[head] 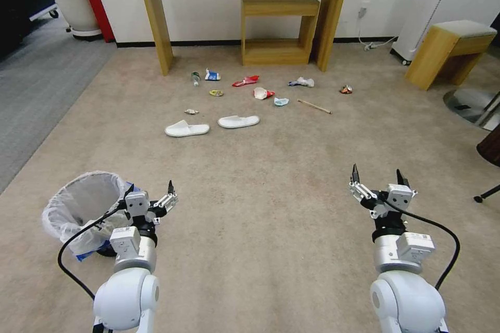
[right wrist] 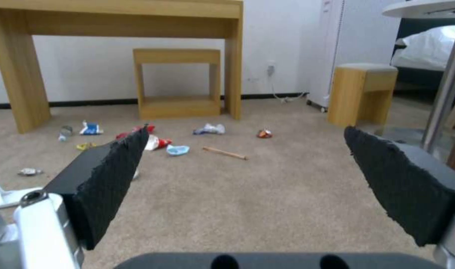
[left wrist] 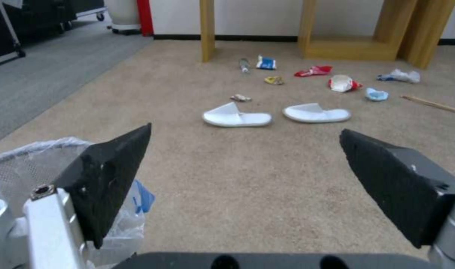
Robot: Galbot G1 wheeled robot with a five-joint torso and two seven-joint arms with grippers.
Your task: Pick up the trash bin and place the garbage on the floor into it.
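Left pincer [head: 151,193] wide, just beside trash bin [head: 80,208] rim, we're lining up the grab; right pincer [head: 378,177] wide, empty; garbage [head: 260,93] well ahead.

Left arm: reaches forward and low at the robot's left; left gripper [head: 151,193] held level, fingers [left wrist: 113,175] spread wide apart, holding nothing.
Right arm: reaches forward at the robot's right; right gripper [head: 379,177] level, fingers [right wrist: 113,175] spread wide, holding nothing.
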